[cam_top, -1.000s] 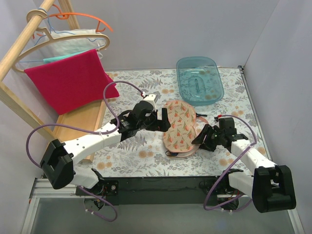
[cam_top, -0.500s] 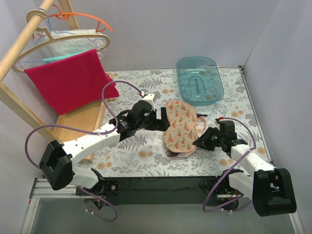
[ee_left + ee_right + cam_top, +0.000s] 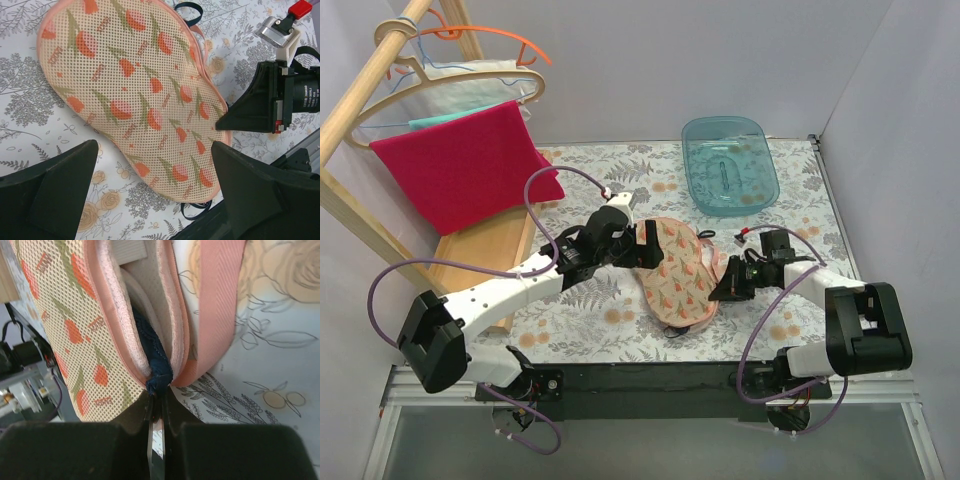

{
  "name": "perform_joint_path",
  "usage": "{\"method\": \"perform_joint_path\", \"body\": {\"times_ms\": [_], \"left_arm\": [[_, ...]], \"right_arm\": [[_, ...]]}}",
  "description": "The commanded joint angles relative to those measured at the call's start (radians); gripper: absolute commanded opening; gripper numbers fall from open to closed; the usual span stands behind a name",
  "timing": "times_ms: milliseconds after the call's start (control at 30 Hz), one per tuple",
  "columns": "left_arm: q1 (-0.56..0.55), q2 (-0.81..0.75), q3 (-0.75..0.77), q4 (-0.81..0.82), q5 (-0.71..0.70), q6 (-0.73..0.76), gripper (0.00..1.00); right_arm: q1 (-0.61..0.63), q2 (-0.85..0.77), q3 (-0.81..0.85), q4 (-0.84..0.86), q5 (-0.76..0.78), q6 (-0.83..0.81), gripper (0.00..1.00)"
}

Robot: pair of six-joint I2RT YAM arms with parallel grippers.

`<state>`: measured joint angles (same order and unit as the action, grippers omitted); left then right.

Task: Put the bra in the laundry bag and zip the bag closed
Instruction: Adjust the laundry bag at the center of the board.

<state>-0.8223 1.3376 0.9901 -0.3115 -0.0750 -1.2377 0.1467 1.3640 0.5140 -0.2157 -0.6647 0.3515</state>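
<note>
The peach floral laundry bag [image 3: 678,272] lies in the middle of the table, its zipper edge gaping toward the right arm. In the right wrist view the navy bra [image 3: 156,365] shows inside the slit, and a fold of it pokes out at the rim. My right gripper [image 3: 157,396] is shut on that fold, right at the bag's edge [image 3: 107,365]. My left gripper [image 3: 154,150] hovers open over the bag [image 3: 135,90], its fingers [image 3: 55,185] wide apart and touching nothing. Thin navy straps [image 3: 189,10] stick out from under the bag.
A translucent teal tub [image 3: 728,165] sits at the back right. A red towel [image 3: 460,165] hangs on a hanger from the wooden rack at the left, above a wooden rail [image 3: 485,255]. The bag's pink loop [image 3: 220,305] lies on the floral tabletop.
My right gripper has slid left to the bag's rim and closed on the bra fabric. The bag has shifted a little left and toward the front. The left gripper stays open.
</note>
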Motion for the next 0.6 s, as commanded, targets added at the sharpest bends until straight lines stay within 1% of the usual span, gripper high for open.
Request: {"method": "perform_joint_path", "body": {"times_ms": [0,67,100,133,167,200,233,300,433,467,500,533,567], "left_arm": [[0.020,-0.066,-0.002,-0.040,-0.060,0.015,0.98],[0.040,-0.072,-0.007,-0.055,-0.071,0.020,0.98],[0.048,-0.074,-0.008,-0.058,-0.069,0.021,0.98],[0.063,-0.075,-0.013,-0.063,-0.069,0.026,0.98],[0.069,-0.075,-0.016,-0.067,-0.072,0.027,0.98],[0.074,-0.075,-0.016,-0.067,-0.075,0.033,0.98],[0.087,-0.075,-0.019,-0.066,-0.080,0.038,0.98],[0.106,-0.069,-0.021,-0.067,-0.080,0.052,0.98],[0.172,-0.045,-0.021,-0.054,-0.065,0.089,0.98],[0.184,-0.040,-0.021,-0.052,-0.059,0.095,0.98],[0.196,-0.035,-0.019,-0.046,-0.051,0.106,0.98],[0.221,-0.023,-0.016,-0.037,-0.031,0.109,0.98],[0.230,-0.018,-0.010,-0.034,-0.022,0.112,0.98]], "right_arm": [[0.039,0.063,0.105,-0.143,-0.095,-0.193,0.06],[0.068,0.111,0.158,-0.180,-0.061,-0.197,0.06],[0.106,0.130,0.196,-0.216,-0.002,-0.216,0.06],[0.129,0.150,0.275,-0.273,0.026,-0.230,0.06],[0.170,0.185,0.309,-0.295,0.051,-0.242,0.07],[0.186,0.204,0.348,-0.315,0.092,-0.253,0.07],[0.197,0.224,0.404,-0.347,0.109,-0.267,0.08],[0.214,0.279,0.458,-0.379,0.169,-0.285,0.09],[0.218,0.352,0.560,-0.424,0.307,-0.318,0.16],[0.218,0.374,0.592,-0.427,0.327,-0.319,0.23],[0.218,0.385,0.609,-0.425,0.358,-0.316,0.27],[0.218,0.397,0.621,-0.424,0.361,-0.313,0.33],[0.218,0.399,0.633,-0.422,0.367,-0.300,0.51]]}}
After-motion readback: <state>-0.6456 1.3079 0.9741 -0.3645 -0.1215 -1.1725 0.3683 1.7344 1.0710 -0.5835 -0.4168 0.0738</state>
